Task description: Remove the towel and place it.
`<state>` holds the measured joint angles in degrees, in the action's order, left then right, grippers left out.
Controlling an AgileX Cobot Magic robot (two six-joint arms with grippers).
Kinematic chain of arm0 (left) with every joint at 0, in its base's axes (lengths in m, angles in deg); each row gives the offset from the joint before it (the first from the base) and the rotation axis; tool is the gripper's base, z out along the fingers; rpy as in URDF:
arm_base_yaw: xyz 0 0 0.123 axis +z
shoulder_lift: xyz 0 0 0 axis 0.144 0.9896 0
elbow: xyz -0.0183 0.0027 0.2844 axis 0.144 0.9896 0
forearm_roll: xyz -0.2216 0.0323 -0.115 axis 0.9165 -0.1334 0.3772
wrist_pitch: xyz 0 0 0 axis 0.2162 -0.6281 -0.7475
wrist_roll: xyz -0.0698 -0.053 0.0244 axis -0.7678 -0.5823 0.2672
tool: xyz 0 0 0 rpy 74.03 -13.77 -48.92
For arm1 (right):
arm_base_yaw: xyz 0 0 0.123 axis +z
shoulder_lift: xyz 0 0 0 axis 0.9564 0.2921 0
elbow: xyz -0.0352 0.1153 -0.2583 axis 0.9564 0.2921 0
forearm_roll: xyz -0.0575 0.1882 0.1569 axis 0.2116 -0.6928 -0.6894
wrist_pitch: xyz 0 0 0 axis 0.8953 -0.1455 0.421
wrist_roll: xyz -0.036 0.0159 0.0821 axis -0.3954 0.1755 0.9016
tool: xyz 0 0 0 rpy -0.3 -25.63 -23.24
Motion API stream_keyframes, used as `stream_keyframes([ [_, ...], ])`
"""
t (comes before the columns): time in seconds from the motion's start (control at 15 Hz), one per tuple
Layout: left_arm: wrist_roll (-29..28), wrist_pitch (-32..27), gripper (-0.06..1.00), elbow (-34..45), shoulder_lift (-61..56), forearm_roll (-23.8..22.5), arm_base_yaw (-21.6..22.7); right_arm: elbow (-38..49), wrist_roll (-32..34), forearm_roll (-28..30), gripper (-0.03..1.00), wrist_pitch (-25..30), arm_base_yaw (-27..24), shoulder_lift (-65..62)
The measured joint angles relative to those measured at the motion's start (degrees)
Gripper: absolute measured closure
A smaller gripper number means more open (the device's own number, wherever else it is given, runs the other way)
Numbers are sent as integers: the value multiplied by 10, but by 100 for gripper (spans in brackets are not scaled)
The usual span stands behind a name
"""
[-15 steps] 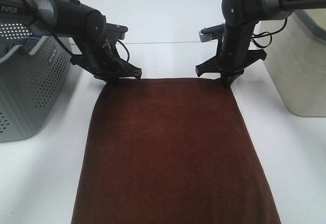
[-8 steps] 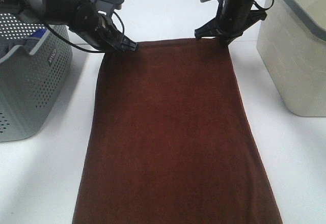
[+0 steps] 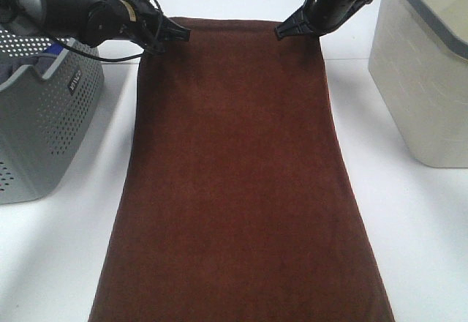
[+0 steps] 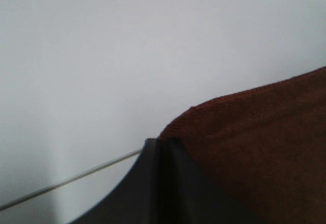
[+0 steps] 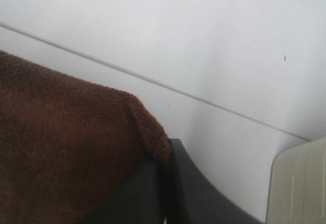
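Note:
The towel (image 3: pixel 238 168) is a long dark reddish-brown plush cloth, stretched from the table's front edge up to the far end. My left gripper (image 3: pixel 170 35) is shut on its far left corner. My right gripper (image 3: pixel 292 29) is shut on its far right corner. Both corners are lifted and pulled away from the camera, so the cloth hangs taut between them. In the left wrist view the closed fingers (image 4: pixel 163 183) pinch the towel's corner (image 4: pixel 244 147). In the right wrist view the fingers (image 5: pixel 168 188) pinch the other corner (image 5: pixel 76 142). No white tag shows.
A grey perforated basket (image 3: pixel 44 110) with something blue inside stands at the left. A beige bin (image 3: pixel 420 73) stands at the right and also shows in the right wrist view (image 5: pixel 298 188). The white table (image 3: pixel 66 249) lies under the towel.
Both grippers have moved up and away from the camera, holding the towel's far corners. The towel has been drawn out longer and its far edge now sits much farther back.

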<state>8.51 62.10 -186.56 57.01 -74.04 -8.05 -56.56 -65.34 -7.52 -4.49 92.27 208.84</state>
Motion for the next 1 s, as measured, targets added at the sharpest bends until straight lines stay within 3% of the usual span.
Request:
stream_keyframes([
  [0.2, 4, 9, 92, -57, 40, -1, 0, 0, 59, 50, 97, -48, -7, 0],
  [0.47, 4, 25, 92, -136, 88, -1, 0, 0, 82, 52, 97, -122, -31, 2],
  [0.8, 7, 40, 92, -152, 132, -1, 1, 0, 83, 49, 97, -189, -38, 56],
  [1.0, 18, 79, 90, -164, 160, -1, 13, 0, 83, 49, 96, -237, -40, 93],
])
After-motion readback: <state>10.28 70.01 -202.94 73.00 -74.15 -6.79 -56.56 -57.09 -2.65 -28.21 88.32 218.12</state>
